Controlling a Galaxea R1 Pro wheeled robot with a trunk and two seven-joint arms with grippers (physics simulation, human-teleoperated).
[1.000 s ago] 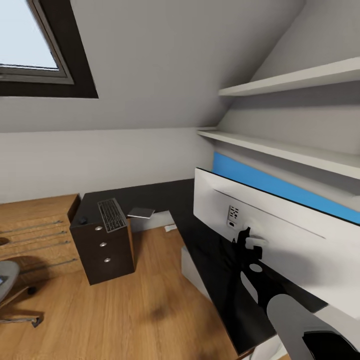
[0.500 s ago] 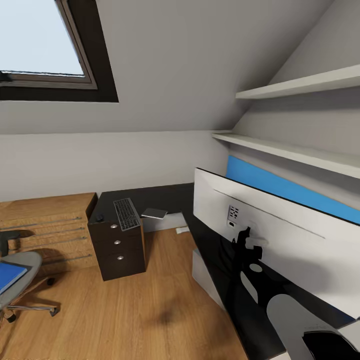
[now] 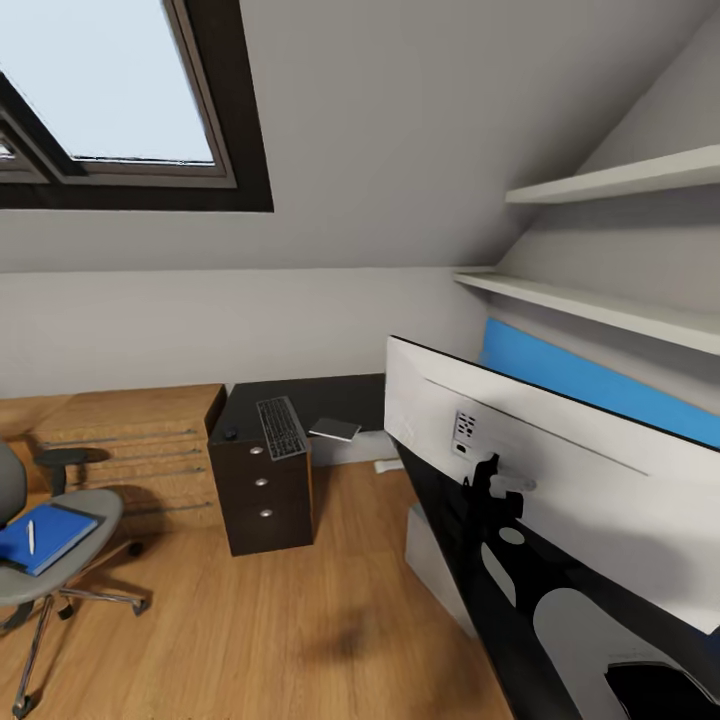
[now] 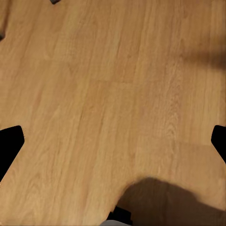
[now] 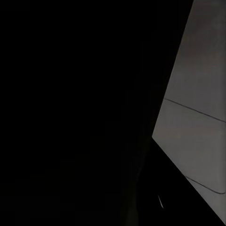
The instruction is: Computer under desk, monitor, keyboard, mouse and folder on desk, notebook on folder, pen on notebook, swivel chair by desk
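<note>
Holding the monitor (image 3: 560,480) from behind, the right gripper (image 3: 497,478) sits at the stem mount on its white back; whether the fingers are pinching it or just pressed against it can't be told. Monitor is tilted, hanging over the black desk surface (image 3: 470,540) with the blue panel (image 3: 590,380) along the back edge. Right wrist view is mostly black with a pale grey slab (image 5: 197,108) at one side.

Left gripper (image 4: 113,141) is spread wide, dark fingertips (image 4: 9,146) at both frame edges, nothing between them, wood floor (image 4: 113,84) below.

Keyboard (image 3: 281,427) lies on top of the black drawer unit (image 3: 262,490), small dark mouse (image 3: 231,433) just beside it. Notebook (image 3: 335,429) lies on the dark surface near the keyboard.

Swivel chair (image 3: 50,560) stands well apart from the desk, blue folder (image 3: 45,536) on its seat, pen (image 3: 31,536) lying on the folder. Light-wood drawers run along the wall under the skylight (image 3: 110,90).
</note>
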